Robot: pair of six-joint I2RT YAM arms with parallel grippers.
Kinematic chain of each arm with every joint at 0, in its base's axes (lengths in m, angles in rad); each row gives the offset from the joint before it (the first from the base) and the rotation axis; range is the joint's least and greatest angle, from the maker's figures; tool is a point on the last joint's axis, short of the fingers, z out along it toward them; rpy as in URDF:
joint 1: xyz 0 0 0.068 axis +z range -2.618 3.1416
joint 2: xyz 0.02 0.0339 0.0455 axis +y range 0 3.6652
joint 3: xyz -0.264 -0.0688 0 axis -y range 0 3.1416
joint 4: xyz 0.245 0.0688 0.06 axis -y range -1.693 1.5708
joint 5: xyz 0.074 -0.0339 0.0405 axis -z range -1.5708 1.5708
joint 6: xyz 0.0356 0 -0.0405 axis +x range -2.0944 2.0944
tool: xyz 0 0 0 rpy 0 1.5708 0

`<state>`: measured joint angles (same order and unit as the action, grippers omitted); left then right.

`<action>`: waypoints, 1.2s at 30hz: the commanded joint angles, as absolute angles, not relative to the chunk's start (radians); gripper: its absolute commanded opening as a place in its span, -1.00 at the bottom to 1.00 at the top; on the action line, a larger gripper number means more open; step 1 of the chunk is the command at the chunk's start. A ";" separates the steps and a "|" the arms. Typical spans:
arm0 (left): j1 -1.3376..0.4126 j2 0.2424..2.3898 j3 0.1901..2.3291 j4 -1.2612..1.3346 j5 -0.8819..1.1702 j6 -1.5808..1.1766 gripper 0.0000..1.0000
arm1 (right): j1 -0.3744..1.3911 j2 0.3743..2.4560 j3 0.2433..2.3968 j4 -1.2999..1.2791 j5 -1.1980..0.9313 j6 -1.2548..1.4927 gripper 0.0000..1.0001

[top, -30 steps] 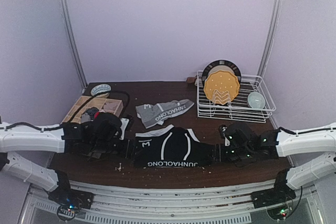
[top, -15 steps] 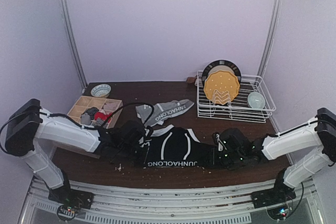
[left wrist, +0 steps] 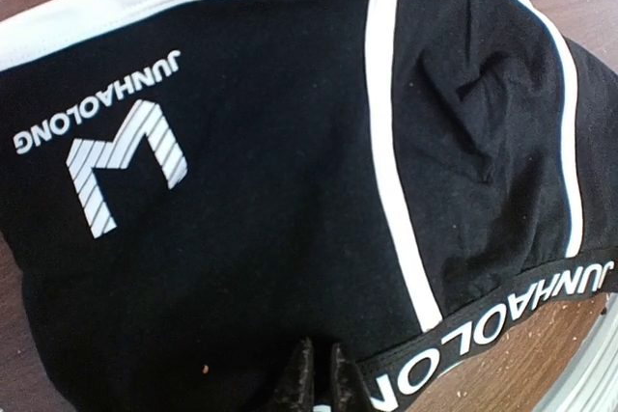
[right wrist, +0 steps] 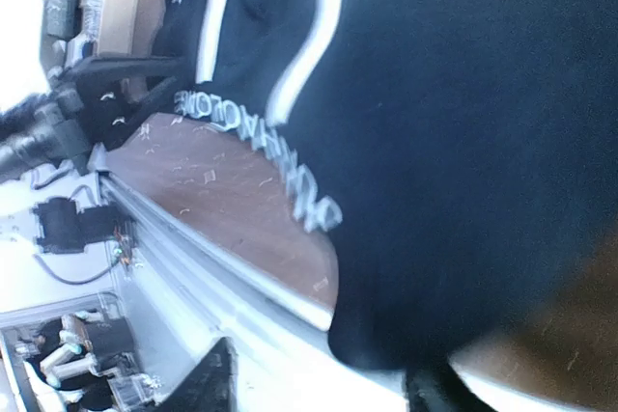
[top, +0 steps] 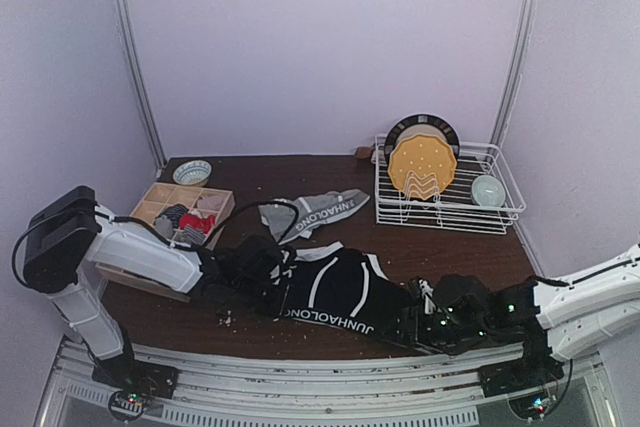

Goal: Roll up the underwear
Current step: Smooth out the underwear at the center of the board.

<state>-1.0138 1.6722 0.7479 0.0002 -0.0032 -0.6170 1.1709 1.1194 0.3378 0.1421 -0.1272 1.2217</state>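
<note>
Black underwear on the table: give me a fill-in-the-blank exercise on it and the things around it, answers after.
The black underwear has ___ lettering on its waistband.
The other underwear behind it is ___.
The wire rack holding a yellow plate stands on the ___ side of the table.
The wooden box sits on its ___ side.
Missing words: white, grey, right, left.
</note>
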 commanded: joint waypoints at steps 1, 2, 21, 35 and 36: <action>-1.015 1.645 0.758 0.002 -0.007 -0.605 -0.77 | 1.255 0.981 0.510 -0.314 0.094 1.168 0.46; -1.015 1.631 0.756 -0.003 -0.011 -0.599 -0.72 | 1.257 0.958 0.541 -0.384 0.124 1.132 0.58; -1.015 1.657 0.856 -0.050 0.025 -0.552 -0.66 | 1.151 1.551 0.713 -0.147 0.038 0.805 -0.62; -1.014 1.672 0.873 -0.077 -0.013 -0.532 -0.68 | 1.208 1.340 0.808 -0.248 0.111 0.725 0.17; -1.014 1.665 0.871 -0.081 -0.018 -0.531 -0.68 | 1.161 1.328 0.799 -0.250 0.096 0.710 0.17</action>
